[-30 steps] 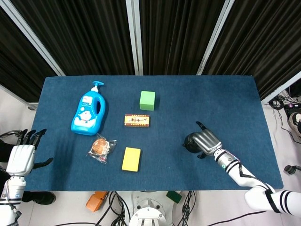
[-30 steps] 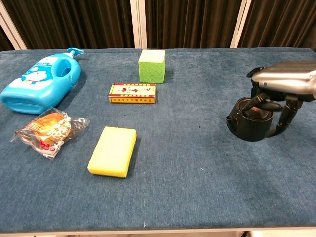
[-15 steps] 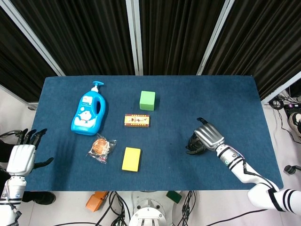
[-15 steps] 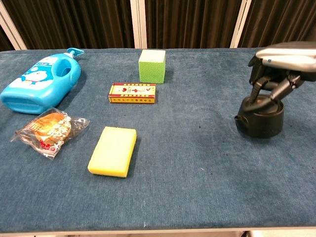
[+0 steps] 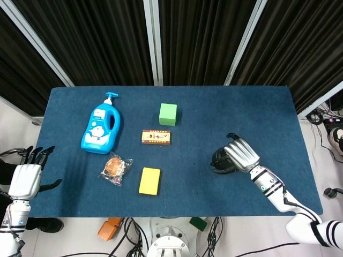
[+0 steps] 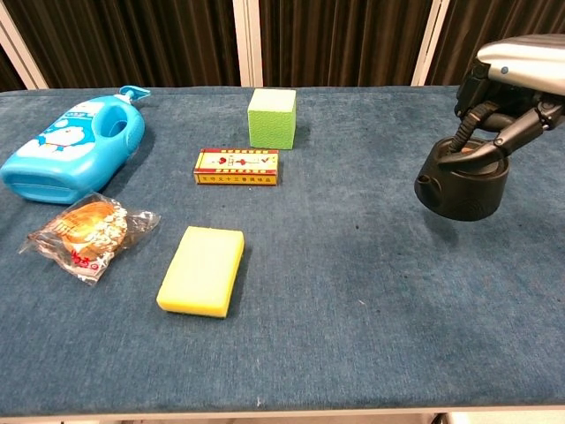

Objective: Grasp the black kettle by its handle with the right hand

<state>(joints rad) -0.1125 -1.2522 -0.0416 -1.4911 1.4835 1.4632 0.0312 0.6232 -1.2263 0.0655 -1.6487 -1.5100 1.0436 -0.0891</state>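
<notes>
The black kettle [image 5: 220,163] is at the right of the blue table; in the chest view the kettle [image 6: 463,182] hangs a little tilted, its spout to the left. My right hand [image 5: 242,155] is over it with its fingers curled around the handle on top; the chest view shows the right hand [image 6: 521,74] above the lid, its fingers [image 6: 478,117] hooked under the handle. My left hand [image 5: 24,180] is off the table's left front corner with its fingers spread, holding nothing.
A blue soap bottle [image 5: 101,128], a green cube [image 5: 168,114], a small red and yellow box [image 5: 156,137], a wrapped bun [image 5: 114,167] and a yellow sponge [image 5: 149,181] lie on the left and middle of the table [image 5: 252,112].
My right hand closed around the kettle's handle and rose. The kettle went up with it and shifted slightly right. The left hand stayed where it was.
</notes>
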